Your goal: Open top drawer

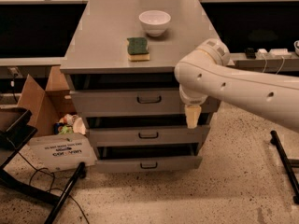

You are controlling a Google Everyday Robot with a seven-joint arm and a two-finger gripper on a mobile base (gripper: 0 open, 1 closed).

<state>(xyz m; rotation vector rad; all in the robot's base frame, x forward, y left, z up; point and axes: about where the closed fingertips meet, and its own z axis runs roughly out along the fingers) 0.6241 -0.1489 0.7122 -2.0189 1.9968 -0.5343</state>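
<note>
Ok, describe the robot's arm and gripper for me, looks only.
The arm is a thick, smooth white tube with rounded joints, a few small dark dots along its shell and grey ribbing at the bend. No cables show on it. The gripper is a pale cream, tapered piece, hanging before the right end of the top drawer.

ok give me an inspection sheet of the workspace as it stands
surface: grey cabinet top, holding a white bowl and a green sponge
job's things: top drawer, dark handle at centre, nothing gripping it
clutter: cardboard box left of the cabinet, odds inside
grippers: pincer hangs pointing down before the top drawer's right end, away from the handle
cables: black cable on the floor, lower left; white cables at the right ledge
surroundings: speckled floor, black stand leg at right
</note>
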